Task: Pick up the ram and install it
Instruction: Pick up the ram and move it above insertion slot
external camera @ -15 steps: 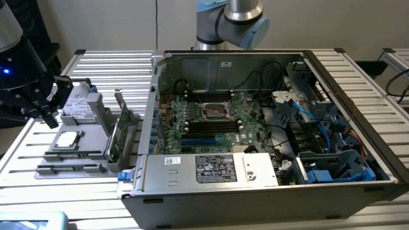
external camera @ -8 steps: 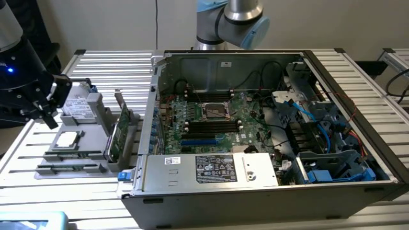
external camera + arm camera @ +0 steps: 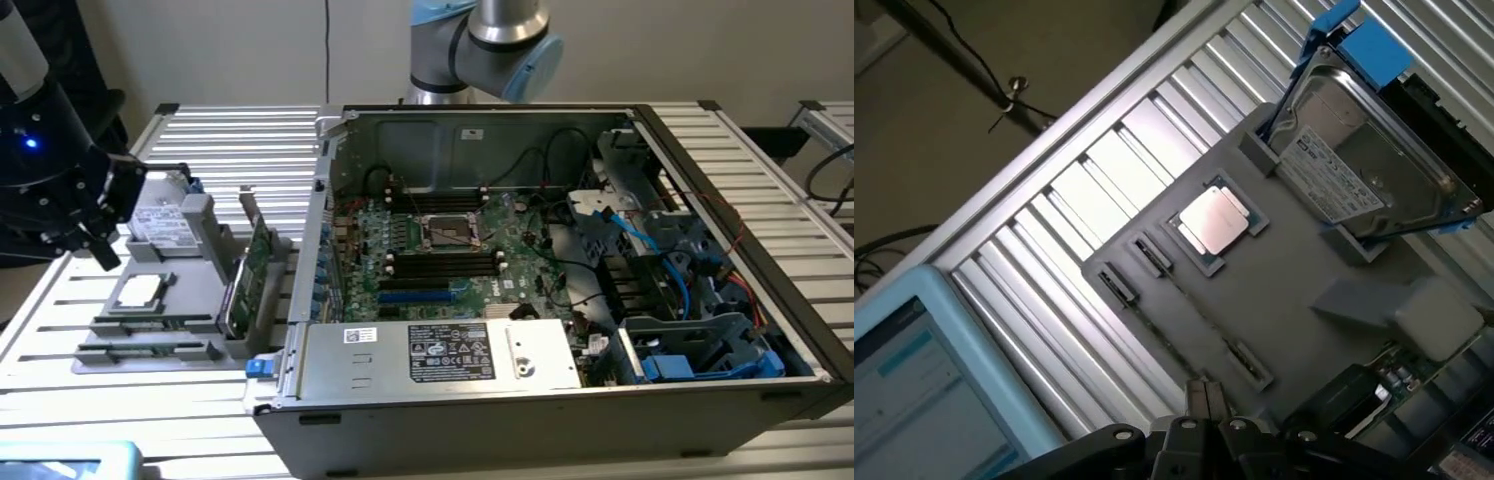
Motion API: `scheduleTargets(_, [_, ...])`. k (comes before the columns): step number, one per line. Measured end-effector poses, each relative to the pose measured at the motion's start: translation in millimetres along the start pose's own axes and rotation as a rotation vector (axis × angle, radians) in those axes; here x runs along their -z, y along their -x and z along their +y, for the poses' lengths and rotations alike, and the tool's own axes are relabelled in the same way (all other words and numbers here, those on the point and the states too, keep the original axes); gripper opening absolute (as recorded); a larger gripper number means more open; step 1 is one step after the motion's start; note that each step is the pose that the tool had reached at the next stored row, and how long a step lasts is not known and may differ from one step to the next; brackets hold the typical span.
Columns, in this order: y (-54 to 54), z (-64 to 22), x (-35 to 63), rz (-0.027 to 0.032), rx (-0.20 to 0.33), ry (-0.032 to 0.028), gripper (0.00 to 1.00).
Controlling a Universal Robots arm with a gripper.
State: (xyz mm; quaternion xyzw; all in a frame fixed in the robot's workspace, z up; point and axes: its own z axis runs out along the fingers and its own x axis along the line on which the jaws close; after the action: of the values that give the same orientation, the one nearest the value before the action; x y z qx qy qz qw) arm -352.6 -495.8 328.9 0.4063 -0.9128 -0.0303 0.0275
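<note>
Closest in, the end effector [image 3: 1204, 405] hangs over the gray tray [image 3: 1294, 270] on the slatted table [image 3: 1084, 200]. Its two fingers are pressed together at the middle and hold nothing. A blue-edged screen [image 3: 914, 390] sits on the table just beside it.

Just past the fingertips comes the ram [image 3: 1194, 310]. It is a thin stick seated on edge between small clips in the tray, untouched and apart from the fingers. Its nearer end lies close under the tips, and its long axis runs away from them on a diagonal towards the tray's edge. By my read the stick points almost at the fingers rather than lying square across them, so the grasp turns on that angle.

In the exterior view the end effector [image 3: 83, 250] hovers at the tray's far left corner. The ram [image 3: 150, 323] lies lower and nearer the camera, stretched along that view's left-right line.

Further on, the processor rests flat in its pocket. Beyond it the hard drive [image 3: 1364, 170] leans in its blue bracket.

Further still, a tall green card [image 3: 254, 270] stands on edge at the tray's far side. Past that is the open computer case [image 3: 534, 430], where the black slots [image 3: 441, 262] on the motherboard wait well apart from the ram.
</note>
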Motion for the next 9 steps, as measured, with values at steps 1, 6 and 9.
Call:
scheduleTargets(1, [0.0,0.0,0.0,0.0012,0.018,-0.0003,0.11])
scheduleTargets(6, [0.0,0.0,0.0,0.0077,0.109,-0.0021,0.11])
scheduleTargets(9, [0.0,0.0,-0.1,0.0119,0.163,-0.0035,0.11])
